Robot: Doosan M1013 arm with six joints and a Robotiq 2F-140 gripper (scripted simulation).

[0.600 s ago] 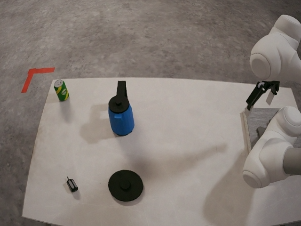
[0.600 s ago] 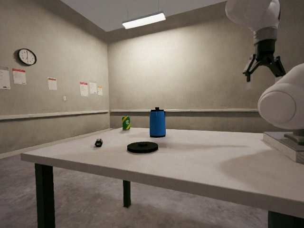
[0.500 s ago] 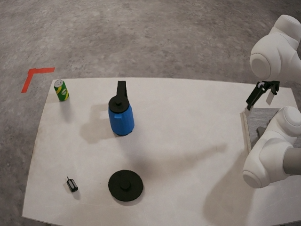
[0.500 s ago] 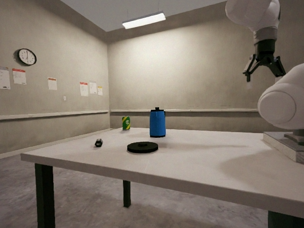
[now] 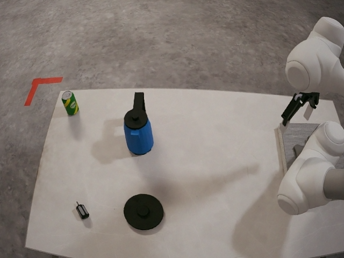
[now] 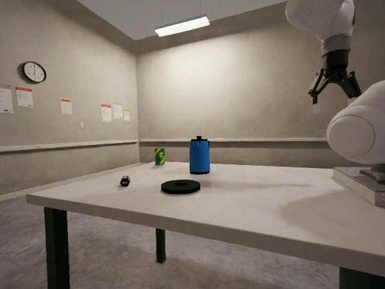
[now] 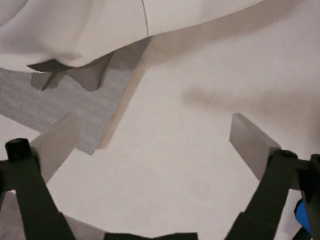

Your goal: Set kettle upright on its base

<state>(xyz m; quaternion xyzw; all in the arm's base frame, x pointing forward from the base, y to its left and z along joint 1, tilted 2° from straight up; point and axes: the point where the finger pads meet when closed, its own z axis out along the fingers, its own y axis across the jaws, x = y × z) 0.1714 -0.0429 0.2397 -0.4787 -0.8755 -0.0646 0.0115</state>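
A blue kettle (image 5: 137, 130) with a black lid and handle stands upright on the white table, left of centre; it also shows in the exterior view (image 6: 199, 155). Its round black base (image 5: 143, 211) with a central stud lies flat nearer the front edge, apart from the kettle, and shows in the exterior view (image 6: 180, 185) too. My gripper (image 5: 298, 109) is open and empty, high above the table's right end, far from both. It also shows in the exterior view (image 6: 334, 91) and the wrist view (image 7: 155, 145). A sliver of blue kettle (image 7: 300, 214) shows at the wrist view's lower right.
A green and yellow can (image 5: 70, 102) stands at the far left corner. A small black cylinder (image 5: 82, 210) lies near the front left. The arm's grey mounting plate (image 5: 298, 141) sits at the table's right end. A red floor mark (image 5: 38, 88) lies beyond the table.
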